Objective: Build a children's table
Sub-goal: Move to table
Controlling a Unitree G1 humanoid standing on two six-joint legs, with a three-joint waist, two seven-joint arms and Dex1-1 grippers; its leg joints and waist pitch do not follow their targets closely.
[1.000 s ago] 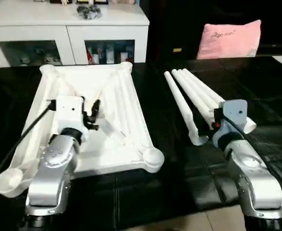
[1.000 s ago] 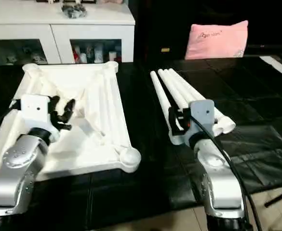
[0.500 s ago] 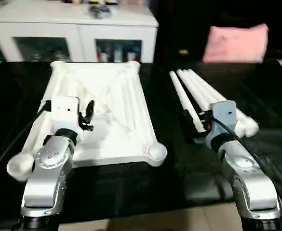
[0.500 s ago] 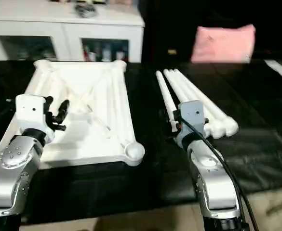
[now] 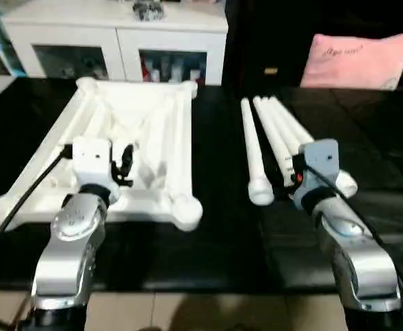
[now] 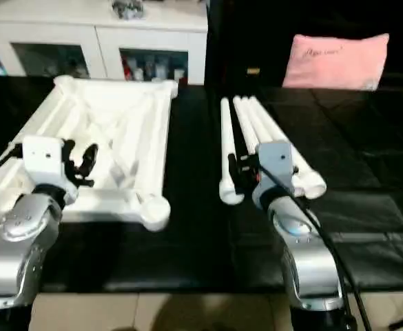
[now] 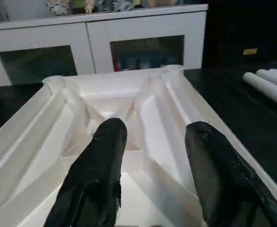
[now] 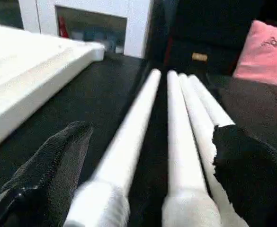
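Nearest: two silver forearms reaching forward over a black mat laid on a table.

Left gripper: black fingers parted about halfway, nothing between them; poised over the near half of the tabletop, not seen to touch it.

Right gripper: fingers spread nearly full width, empty; hovering at the near, thick ends of the legs, one finger on each side of the bundle.

Tabletop: white plastic, rectangular, lying underside up on the mat on the robot's left; diagonal ribs meet near its middle, round sockets at the corners, one near socket plainly visible.

Legs: white tapered tubes, lying side by side on the mat on the robot's right, well apart from the tabletop, thick ends toward the robot. One leg lies slightly off from the others.

Beyond: pink cushion behind the legs; white glass-door cabinet behind the tabletop, small items on its shelves.
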